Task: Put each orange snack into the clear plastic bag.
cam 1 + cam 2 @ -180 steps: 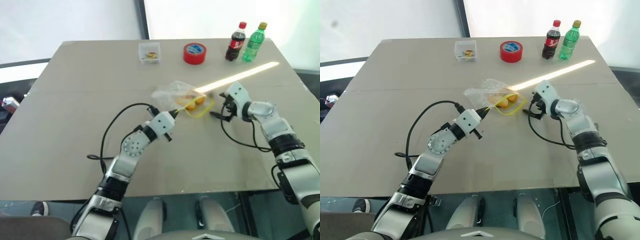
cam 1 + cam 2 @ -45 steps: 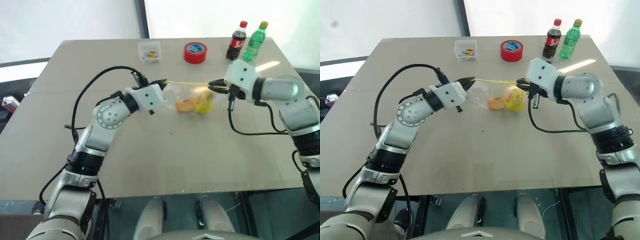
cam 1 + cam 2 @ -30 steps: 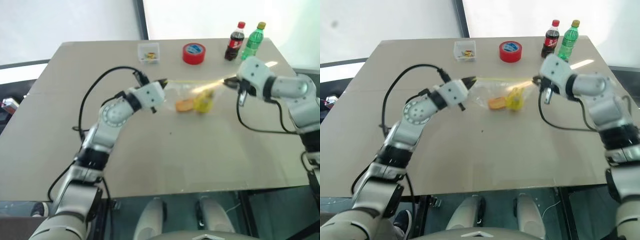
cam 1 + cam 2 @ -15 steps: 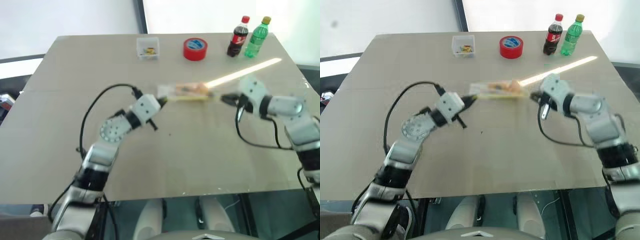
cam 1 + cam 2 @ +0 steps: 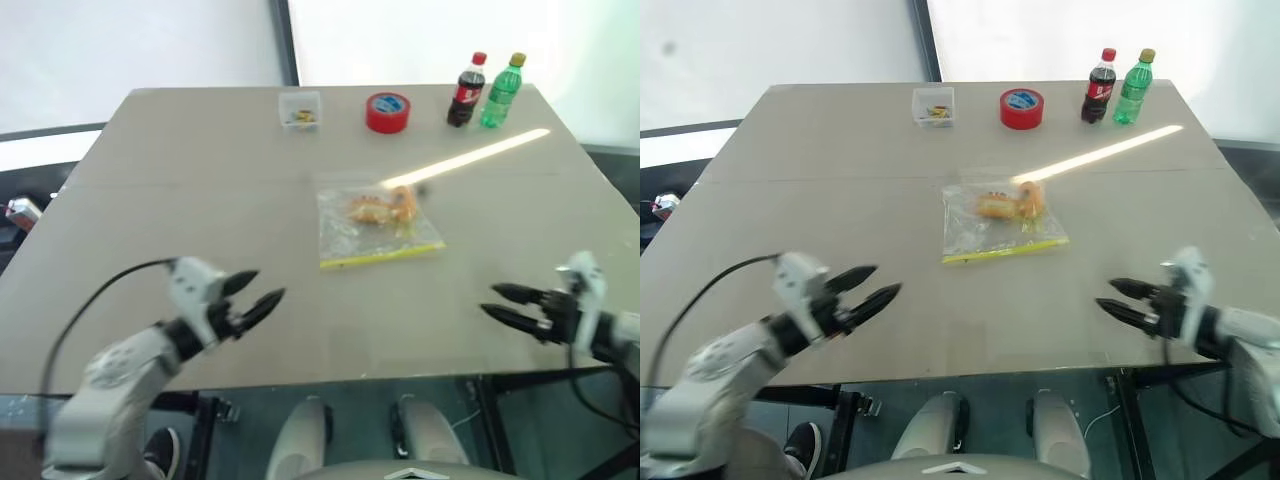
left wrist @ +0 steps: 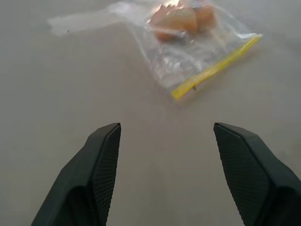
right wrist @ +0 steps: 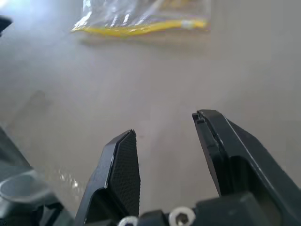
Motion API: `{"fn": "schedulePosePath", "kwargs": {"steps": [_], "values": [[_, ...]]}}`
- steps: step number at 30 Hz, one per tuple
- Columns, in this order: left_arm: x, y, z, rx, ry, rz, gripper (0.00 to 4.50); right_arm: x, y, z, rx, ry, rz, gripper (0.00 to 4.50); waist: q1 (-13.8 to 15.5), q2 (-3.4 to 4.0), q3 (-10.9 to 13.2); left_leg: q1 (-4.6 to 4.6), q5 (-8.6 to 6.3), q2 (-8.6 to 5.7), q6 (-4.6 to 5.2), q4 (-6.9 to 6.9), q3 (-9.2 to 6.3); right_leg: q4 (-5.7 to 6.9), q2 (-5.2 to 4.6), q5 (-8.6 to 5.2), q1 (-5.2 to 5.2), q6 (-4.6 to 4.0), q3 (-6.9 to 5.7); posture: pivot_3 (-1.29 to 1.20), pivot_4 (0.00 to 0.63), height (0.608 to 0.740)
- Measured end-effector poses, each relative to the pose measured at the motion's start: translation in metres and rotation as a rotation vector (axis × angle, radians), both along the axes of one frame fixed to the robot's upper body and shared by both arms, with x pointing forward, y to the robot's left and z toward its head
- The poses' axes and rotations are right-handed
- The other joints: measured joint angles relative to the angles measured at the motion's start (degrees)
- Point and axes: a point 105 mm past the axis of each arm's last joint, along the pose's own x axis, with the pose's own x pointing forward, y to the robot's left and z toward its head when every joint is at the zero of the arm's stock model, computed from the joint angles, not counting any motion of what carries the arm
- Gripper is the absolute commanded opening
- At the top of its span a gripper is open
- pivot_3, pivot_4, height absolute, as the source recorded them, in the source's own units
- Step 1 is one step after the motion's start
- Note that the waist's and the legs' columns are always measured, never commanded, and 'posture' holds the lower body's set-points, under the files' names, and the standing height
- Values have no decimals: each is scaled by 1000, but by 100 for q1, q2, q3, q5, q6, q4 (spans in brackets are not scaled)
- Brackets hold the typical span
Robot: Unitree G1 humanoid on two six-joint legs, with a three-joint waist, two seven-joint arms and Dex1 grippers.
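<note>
On the counter [image 5: 200,180], the clear plastic bag [image 5: 375,232] is being left lying flat near the middle, with both orange snacks [image 5: 378,206] enclosed in it.
Near the front edge, the left claw [image 5: 256,292] and right claw [image 5: 497,303] are being held released, well apart from the bag, with nothing gripped.
</note>
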Motion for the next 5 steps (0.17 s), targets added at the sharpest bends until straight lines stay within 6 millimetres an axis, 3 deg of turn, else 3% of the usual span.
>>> {"fn": "schedulePosePath", "kwargs": {"steps": [5], "values": [[-14, 10, 11, 0, 45, 3, 3325, 1, -35, 27, 0, -77, -36, 2254, 14, -10, -1, 4, 0, -2, 0, 5, 27, -3, -4, -3, 2, 7, 9, 0, 150, 740]]}}
